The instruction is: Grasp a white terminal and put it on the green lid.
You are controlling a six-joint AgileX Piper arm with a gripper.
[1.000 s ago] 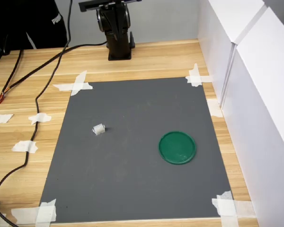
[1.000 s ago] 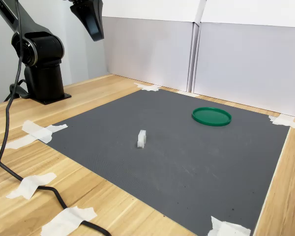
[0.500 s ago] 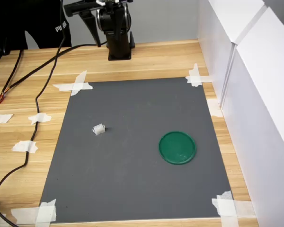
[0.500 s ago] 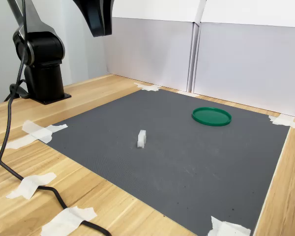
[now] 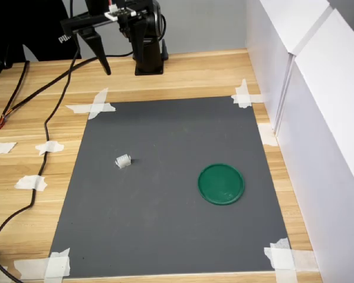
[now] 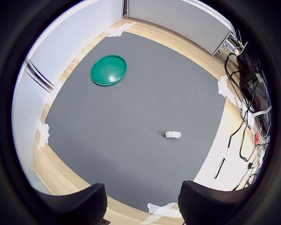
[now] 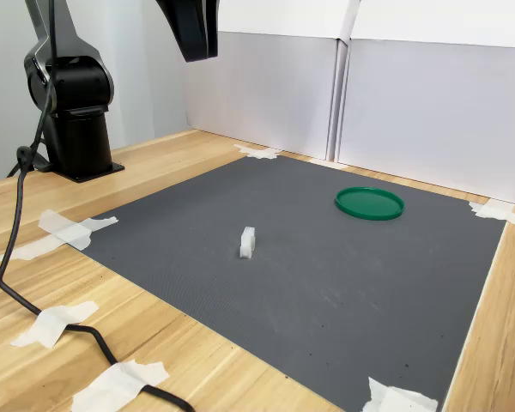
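Two changes: gripper (image 7: 197, 39) farther forward and now open.

Robot lab bench, wooden tabletop (image 5: 189, 73), taped-down grey mat (image 5: 171, 188), white partition panels (image 7: 412, 112), trailing cables (image 5: 47, 118)

First exterior view looks steeply down from opposite my base onto the grey mat (image 5: 165, 188). Second exterior view sits low, side-on, near the counter (image 7: 206, 369). My wrist view looks down from high; all share the mat.

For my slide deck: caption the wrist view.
Open gripper high above the gray mat, white terminal lying apart from the green lid.
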